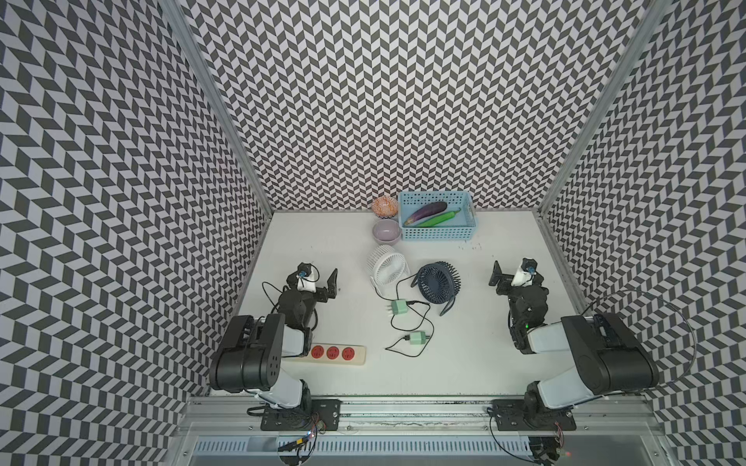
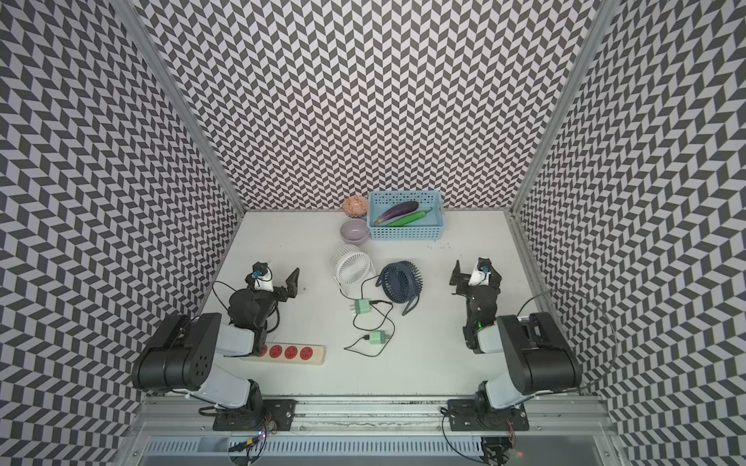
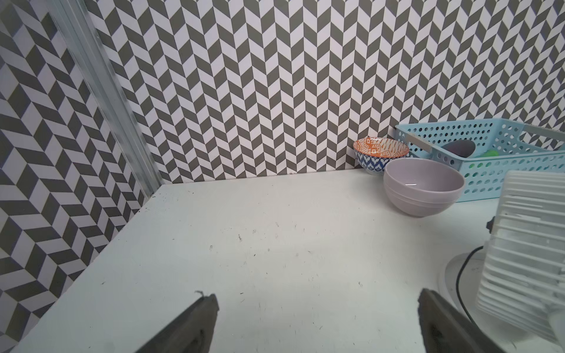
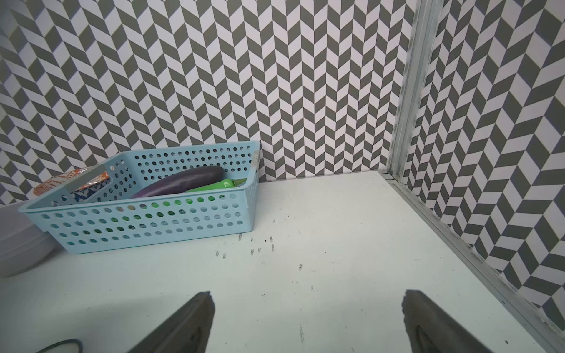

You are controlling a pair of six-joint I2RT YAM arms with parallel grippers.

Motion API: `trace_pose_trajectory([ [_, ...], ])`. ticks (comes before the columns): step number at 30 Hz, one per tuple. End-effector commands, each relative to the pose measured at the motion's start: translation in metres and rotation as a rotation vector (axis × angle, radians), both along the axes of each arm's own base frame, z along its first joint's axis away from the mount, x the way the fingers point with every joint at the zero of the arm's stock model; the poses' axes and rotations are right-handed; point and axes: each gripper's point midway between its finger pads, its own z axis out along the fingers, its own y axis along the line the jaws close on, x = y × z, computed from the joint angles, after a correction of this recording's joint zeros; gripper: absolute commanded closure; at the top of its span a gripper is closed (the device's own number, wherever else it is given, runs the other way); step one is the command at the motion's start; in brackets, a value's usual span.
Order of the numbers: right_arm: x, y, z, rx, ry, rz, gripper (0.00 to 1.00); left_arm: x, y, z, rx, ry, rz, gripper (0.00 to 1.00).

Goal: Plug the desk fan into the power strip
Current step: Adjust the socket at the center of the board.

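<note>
**Left wrist view.**
- Left gripper [image 3: 318, 295]: fingers spread wide over bare table [image 3: 244, 244], nothing between them.
- Lilac bowl [image 3: 423, 186]: upright, empty.
- Patterned bowl [image 3: 380, 151]: just behind the lilac one, against the back wall. Its orange inner wall and blue-and-white outer side show.
- Blue basket [image 3: 489, 174]: perforated. A dark purple end and a bit of green show inside.
- White fan [image 3: 532, 244]: at the frame edge, with a black cord [image 3: 460, 275] beside its base.

**Right wrist view.**
- Right gripper [image 4: 307, 293]: fingers likewise wide apart, holding nothing.
- Blue basket [image 4: 146, 220]: holds an eggplant [image 4: 183, 183] and a green pepper [image 4: 217, 185], lying side by side lengthwise.

**Both top views.**
- Power strip [image 1: 337, 354] [image 2: 294, 353]: flat at the front left of the table, with one end hidden under the left arm (three or four red sockets show, depending on the view).
- White fan [image 1: 387, 266] and dark blue fan [image 1: 438, 282]: side by side mid-table.
- Two green plug adapters, one close in front of the fans [image 1: 399, 306], one nearer the front [image 1: 417, 337]. Both lie on the table, well apart from the strip. Their black cords loop together, and I cannot tell which goes to which fan.
- Basket and both bowls: at the back wall.
</note>
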Motion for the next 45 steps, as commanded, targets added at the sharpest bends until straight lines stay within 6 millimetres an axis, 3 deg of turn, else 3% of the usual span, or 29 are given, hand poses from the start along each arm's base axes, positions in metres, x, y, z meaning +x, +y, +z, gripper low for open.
trace_pose_trajectory([
  [1, 0.001, -0.004, 0.011, 0.010, -0.047, -0.020, 0.00, 0.004, 0.000, 0.010, -0.006, -0.033, 0.002, 0.00],
  [40, 0.000, -0.004, 0.012, 0.010, -0.058, -0.017, 0.00, 0.004, 0.001, 0.012, -0.009, -0.042, 0.009, 0.00],
  [45, -0.013, -0.004, 0.015, -0.002, -0.099, -0.011, 0.00, 0.037, 0.011, 0.012, -0.021, 0.113, 0.063, 0.00],
])
